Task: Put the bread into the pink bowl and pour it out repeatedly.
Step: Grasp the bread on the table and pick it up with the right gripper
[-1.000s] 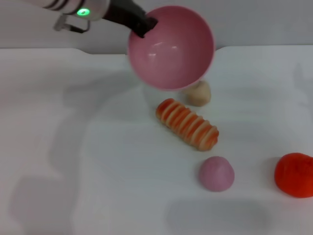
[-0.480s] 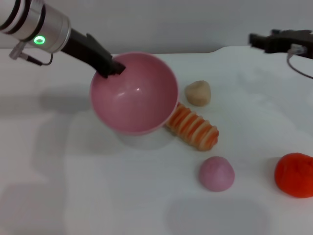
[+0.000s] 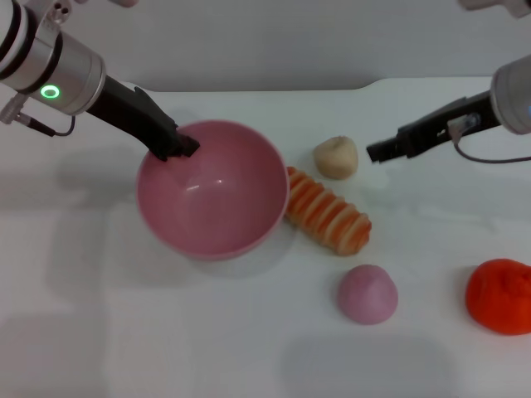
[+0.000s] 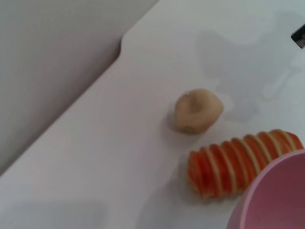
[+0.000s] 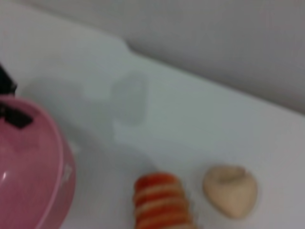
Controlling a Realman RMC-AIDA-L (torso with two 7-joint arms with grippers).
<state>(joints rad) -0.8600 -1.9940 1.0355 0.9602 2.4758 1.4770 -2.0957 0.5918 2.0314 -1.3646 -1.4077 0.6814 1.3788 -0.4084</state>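
Note:
The pink bowl (image 3: pixel 211 195) is held empty above the white table, its right rim above and clear of the end of the bread. My left gripper (image 3: pixel 177 148) is shut on the bowl's far-left rim. The bread (image 3: pixel 328 212), an orange and cream striped loaf, lies on the table just right of the bowl. My right gripper (image 3: pixel 378 151) hangs above the table, right of the beige bun and beyond the bread, holding nothing. The left wrist view shows the bread (image 4: pixel 240 162) beside the bowl's rim (image 4: pixel 279 193). In the right wrist view the bowl (image 5: pixel 28 181) and the bread (image 5: pixel 159 202) both show.
A small beige bun (image 3: pixel 335 157) sits just behind the bread. A pink dome-shaped lump (image 3: pixel 367 293) lies in front of the bread, and a red-orange lump (image 3: pixel 500 295) lies at the right edge. The table's back edge runs behind the bowl.
The left arm brought the bowl down from a raised, tilted pose to hang lower above the table, left of the bread. The right arm came in from the right toward the bun.

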